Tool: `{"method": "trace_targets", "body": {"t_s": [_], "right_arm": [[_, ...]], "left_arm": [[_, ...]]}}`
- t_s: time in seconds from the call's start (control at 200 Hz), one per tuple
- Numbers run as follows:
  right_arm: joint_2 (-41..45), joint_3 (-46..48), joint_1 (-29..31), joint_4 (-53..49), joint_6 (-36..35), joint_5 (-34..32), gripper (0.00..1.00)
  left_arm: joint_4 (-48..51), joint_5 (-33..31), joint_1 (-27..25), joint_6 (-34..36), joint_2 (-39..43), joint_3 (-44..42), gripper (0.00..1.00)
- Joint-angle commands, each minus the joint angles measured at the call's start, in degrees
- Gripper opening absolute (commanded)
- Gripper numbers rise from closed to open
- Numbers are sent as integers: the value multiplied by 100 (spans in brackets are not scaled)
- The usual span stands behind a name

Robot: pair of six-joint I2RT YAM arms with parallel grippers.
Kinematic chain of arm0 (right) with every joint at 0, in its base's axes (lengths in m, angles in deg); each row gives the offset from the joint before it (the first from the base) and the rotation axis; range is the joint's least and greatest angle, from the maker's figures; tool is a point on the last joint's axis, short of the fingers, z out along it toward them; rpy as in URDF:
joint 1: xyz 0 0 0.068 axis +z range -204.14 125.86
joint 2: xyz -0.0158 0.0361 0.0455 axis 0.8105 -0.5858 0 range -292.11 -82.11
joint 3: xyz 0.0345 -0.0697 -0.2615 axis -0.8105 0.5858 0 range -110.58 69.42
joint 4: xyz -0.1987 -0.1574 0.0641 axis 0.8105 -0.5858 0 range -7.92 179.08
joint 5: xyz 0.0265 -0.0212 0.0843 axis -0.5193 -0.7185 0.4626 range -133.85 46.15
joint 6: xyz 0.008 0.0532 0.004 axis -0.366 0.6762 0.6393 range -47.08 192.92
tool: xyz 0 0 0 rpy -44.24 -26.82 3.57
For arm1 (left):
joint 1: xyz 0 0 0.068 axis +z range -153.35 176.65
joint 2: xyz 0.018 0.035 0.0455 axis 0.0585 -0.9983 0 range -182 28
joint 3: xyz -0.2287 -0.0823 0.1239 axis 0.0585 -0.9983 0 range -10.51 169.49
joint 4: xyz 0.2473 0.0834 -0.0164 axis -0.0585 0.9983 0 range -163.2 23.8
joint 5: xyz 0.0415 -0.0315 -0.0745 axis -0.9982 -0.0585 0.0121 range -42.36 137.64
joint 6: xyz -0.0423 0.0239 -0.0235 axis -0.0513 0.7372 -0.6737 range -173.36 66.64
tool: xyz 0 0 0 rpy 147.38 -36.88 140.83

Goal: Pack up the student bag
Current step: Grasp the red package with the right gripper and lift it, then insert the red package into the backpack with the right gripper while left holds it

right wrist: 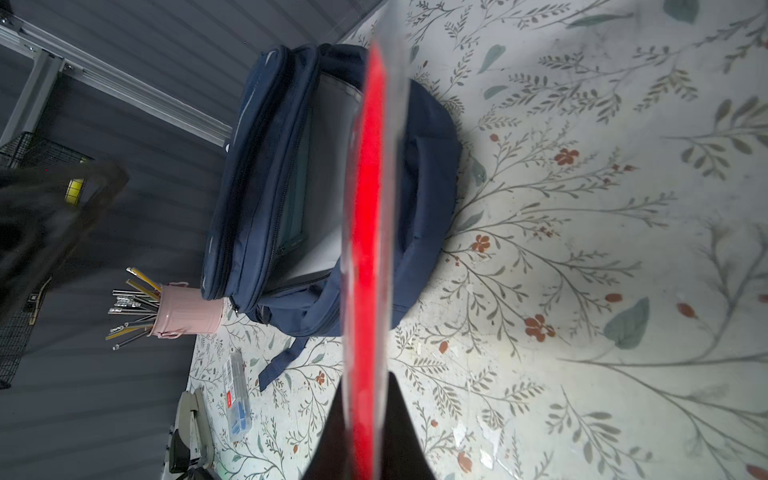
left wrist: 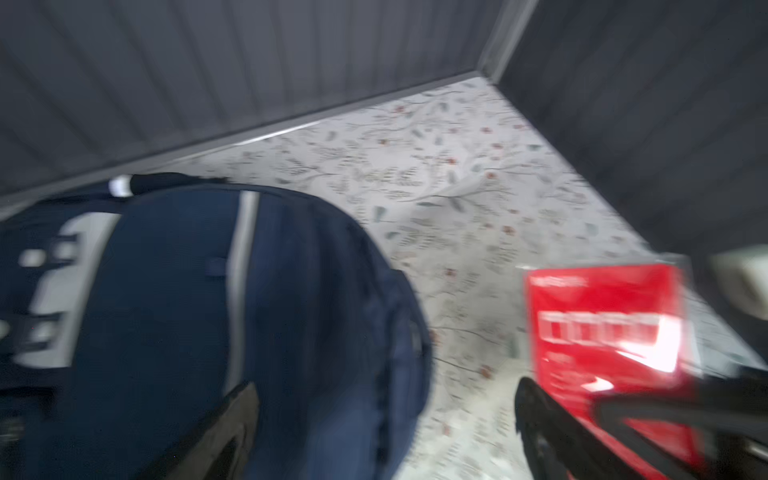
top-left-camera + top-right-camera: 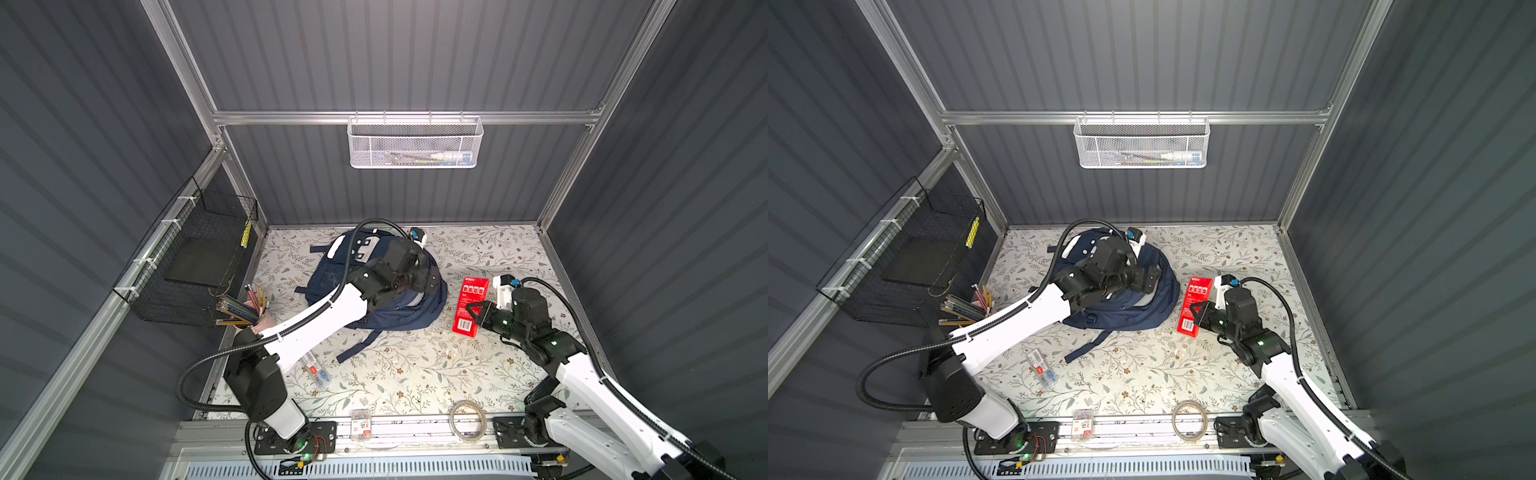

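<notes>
Navy fabric of the student bag lies on the floral desk, left of centre and toward the back wall, partly hidden under the left arm in both top views. Only the right wrist view shows its mouth gaping, with pale grey lining exposed. Left claw hangs just over the bag's right side, spread wide. Right of the bag and apart from it, the right claw pinches a red packet, seen edge-on in its wrist view.
</notes>
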Motion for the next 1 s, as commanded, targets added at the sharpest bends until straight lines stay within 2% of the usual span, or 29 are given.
{"method": "trace_targets", "body": {"t_s": [0.0, 0.085, 0.13, 0.155, 0.175, 0.195, 0.235, 0.26, 0.445, 0.525, 0.695, 0.805, 0.931, 0.996], "right_arm": [[-334, -406, -22, 303, -152, 305, 0], [-638, -539, -32, 436, -136, 376, 0], [-754, -586, -34, 504, -113, 376, 0], [-810, -592, -39, 573, -101, 612, 0], [-852, -592, -45, 623, -100, 646, 0], [-896, -589, -43, 659, -107, 661, 0], [-988, -595, -43, 713, -127, 677, 0], [-1070, -592, -45, 738, -150, 650, 0], [-1788, -777, -52, 1036, -129, 879, 0], [-2102, -865, -52, 1381, 13, 993, 0], [-2994, -1192, -1, 2772, 769, 1656, 0], [-3795, -1719, 272, 3458, 1229, 1927, 0], [-4824, -2587, 540, 3594, 1467, 1862, 0], [-5428, -3200, 624, 3036, 1347, 1695, 0]], "left_arm": [[894, -948, 12, 794, -787, 188, 100], [1349, -1451, 13, 896, -1475, 654, 98], [1563, -1662, 12, 894, -1764, 903, 88], [1581, -1716, 12, 913, -1844, 949, 81], [1569, -1717, 14, 936, -1894, 969, 73], [1552, -1690, 20, 959, -1921, 977, 59], [1504, -1590, 61, 989, -1904, 982, 20], [1493, -1509, 91, 994, -1851, 982, 0], [1144, -519, 634, 778, -626, 655, 0], [1236, -393, 699, 765, -315, 701, 0], [1257, 28, 710, 675, 3, 785, 0], [1177, 269, 740, 625, 47, 879, 0], [1162, 274, 770, 633, -24, 1030, 0], [1153, 269, 776, 642, -42, 1091, 0]]}}
